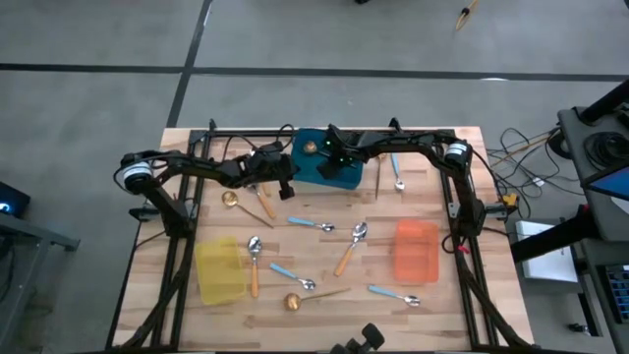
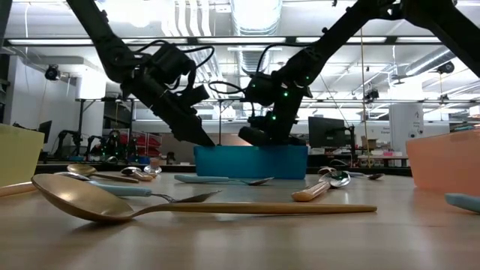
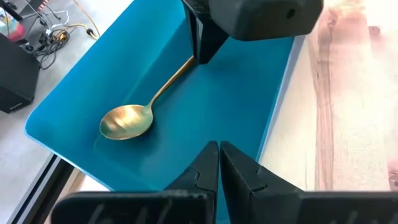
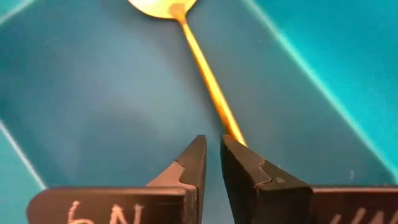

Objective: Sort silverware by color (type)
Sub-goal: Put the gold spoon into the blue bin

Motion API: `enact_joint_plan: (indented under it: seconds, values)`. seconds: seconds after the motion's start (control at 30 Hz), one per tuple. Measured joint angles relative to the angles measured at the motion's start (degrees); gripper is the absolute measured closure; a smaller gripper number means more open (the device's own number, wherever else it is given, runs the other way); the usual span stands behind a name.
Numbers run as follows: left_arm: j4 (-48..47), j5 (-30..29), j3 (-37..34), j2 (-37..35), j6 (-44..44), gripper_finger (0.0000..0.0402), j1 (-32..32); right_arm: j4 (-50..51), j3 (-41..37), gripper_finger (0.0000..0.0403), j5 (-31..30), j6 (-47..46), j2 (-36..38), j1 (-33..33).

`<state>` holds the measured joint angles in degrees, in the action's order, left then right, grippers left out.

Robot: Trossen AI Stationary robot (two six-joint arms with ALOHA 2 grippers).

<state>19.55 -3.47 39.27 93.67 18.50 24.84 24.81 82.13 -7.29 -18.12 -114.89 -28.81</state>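
**Spoons spread over the table, one gold one in the blue bin**

Spoons lie all over the wooden table. Nearest the front edge, a gold spoon lies near the middle, and a blue-handled one lies towards the right front corner. A yellow bin stands by the left front corner; just right of it lies an orange-handled spoon, and right of that another blue-handled spoon. An orange bin stands towards the right edge.

Around the middle of the table lie a second orange-handled spoon and a blue-handled spoon. Left of them, a gold spoon and one more orange-handled spoon rest below the left arm.

Towards the back edge stands the blue bin, with a gold spoon lying on its floor. The right gripper is down inside this bin, its fingers nearly together on the tip of that spoon's thin handle. The left gripper hangs at the bin's left rim with its fingers pressed together, holding nothing. Right of the bin, near the back edge, lie a blue-handled spoon and a thin gold one.
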Motion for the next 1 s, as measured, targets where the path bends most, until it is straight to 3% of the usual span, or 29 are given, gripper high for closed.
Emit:
enact_joint_plan:
  seconds: [0.37,0.77,1.0]
  values:
    - [-1.3,0.2,1.1,0.0,0.0,0.0402,0.0,-1.3,0.1,0.0365,-2.2,0.0,0.1,-1.7]
    - [-1.3,0.2,1.1,0.0,0.0,0.0402,0.0,7.0,4.5,0.0365,2.6,-2.1,1.4,-1.5]
    - [-1.8,0.2,1.1,-0.8,0.0,0.0402,0.0,6.7,4.8,0.0365,4.3,-2.3,2.1,-1.6]
